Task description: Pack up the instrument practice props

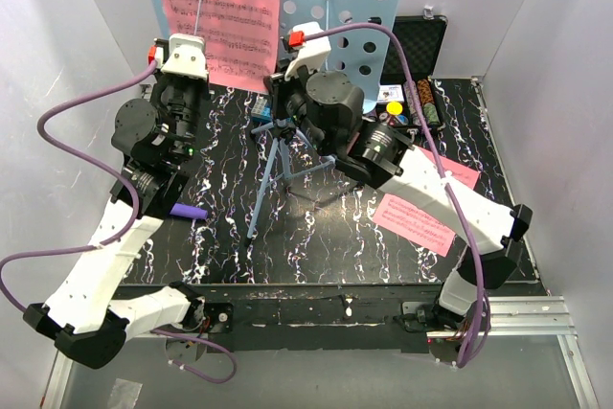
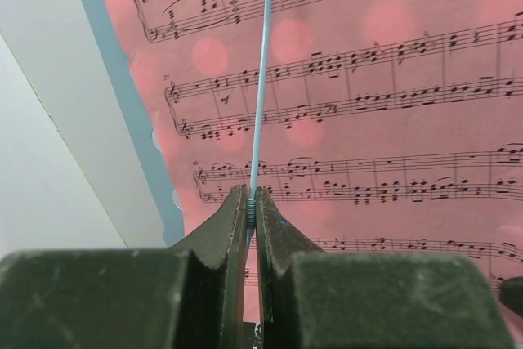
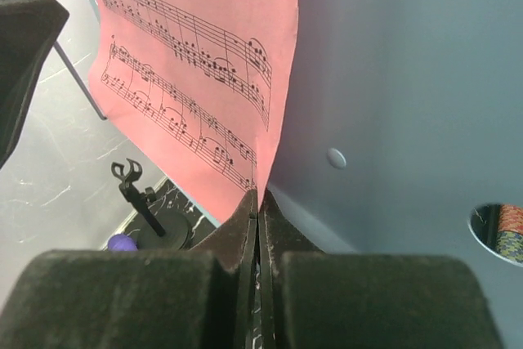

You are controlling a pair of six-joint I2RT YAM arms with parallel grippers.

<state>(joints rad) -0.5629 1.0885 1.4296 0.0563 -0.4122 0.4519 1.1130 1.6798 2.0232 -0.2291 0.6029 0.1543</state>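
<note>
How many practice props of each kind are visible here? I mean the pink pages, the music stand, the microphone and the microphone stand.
Pink sheet-music pages: 2, one of them lying flat
Light-blue music stand: 1
Purple microphone: 1
Black mic stand: 1
Total: 5

Pink sheet-music pages (image 1: 225, 7): paper, matt, printed. Light-blue music stand (image 3: 409, 79): smooth, painted metal by the look, faint sheen. Thin page-holder rod (image 2: 260, 96): smooth, with a black rubbery tip and a coiled metal spring at its foot. Dark jaws: matt, finely grainy. Black worktop (image 1: 316, 237): white-veined, glossy.
</note>
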